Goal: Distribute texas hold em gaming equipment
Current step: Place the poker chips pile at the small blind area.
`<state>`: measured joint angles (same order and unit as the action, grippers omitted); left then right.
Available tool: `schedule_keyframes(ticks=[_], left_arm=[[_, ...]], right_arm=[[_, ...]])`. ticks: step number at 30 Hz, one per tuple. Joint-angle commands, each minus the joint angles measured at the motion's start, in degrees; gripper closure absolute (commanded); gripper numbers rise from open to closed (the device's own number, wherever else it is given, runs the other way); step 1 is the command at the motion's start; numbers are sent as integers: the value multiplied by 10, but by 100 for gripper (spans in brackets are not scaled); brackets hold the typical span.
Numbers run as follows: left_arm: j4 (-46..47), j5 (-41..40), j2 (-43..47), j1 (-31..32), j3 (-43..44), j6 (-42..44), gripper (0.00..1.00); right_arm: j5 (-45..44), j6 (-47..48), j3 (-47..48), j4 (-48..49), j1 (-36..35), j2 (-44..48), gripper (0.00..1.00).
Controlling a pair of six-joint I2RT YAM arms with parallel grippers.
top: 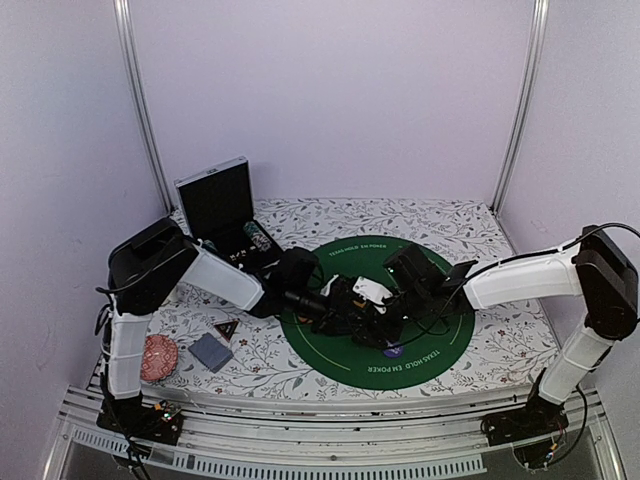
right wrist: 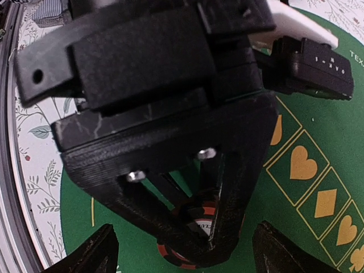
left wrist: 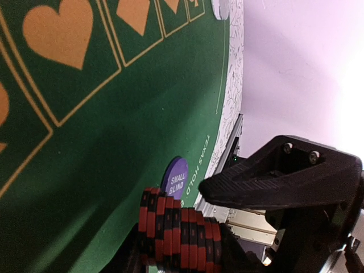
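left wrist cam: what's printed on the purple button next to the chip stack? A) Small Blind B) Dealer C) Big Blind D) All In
A: the purple button lying on the green mat reads SMALL BLIND, right beside the red-and-black chip stack.

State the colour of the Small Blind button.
The Small Blind button is purple with white lettering; the left wrist view shows it best.

Floral cloth (top: 262,362) over the table. Mid-cloth, round green mat (top: 352,366), white lettering along the rim, gold hearts and diamonds in boxes. Back left, black case (top: 215,200), open, lid upright. Front left corner, red patterned disc (top: 158,358), flat on the cloth. Behind, lilac wall (top: 330,90) between two metal posts (top: 140,100).
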<state>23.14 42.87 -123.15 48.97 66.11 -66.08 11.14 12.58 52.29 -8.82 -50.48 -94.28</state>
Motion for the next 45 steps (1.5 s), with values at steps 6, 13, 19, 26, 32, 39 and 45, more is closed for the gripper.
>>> schedule_keyframes(ticks=[6, 13, 19, 26, 32, 39, 45], left_arm=[[41, -2, -29, 5, -6, -21, 91], [42, -9, -41, 5, -10, -30, 85], [40, -16, -41, 4, -15, -31, 81], [41, -17, -43, 5, -16, -32, 81], [41, -16, -44, 4, -17, -31, 80], [41, -15, -46, 4, -15, -33, 73], [40, -20, -42, 3, -17, -31, 68]], right_arm=[[23, -38, 14, 48, 25, -55, 20], [24, -50, 13, 70, 29, -75, 28], [24, -53, 21, 75, 32, -92, 32], [24, -58, 19, 74, 32, -100, 47], [16, -60, 21, 76, 34, -108, 57], [15, -63, 23, 69, 34, -111, 74], [10, -63, 14, 63, 34, -107, 58]])
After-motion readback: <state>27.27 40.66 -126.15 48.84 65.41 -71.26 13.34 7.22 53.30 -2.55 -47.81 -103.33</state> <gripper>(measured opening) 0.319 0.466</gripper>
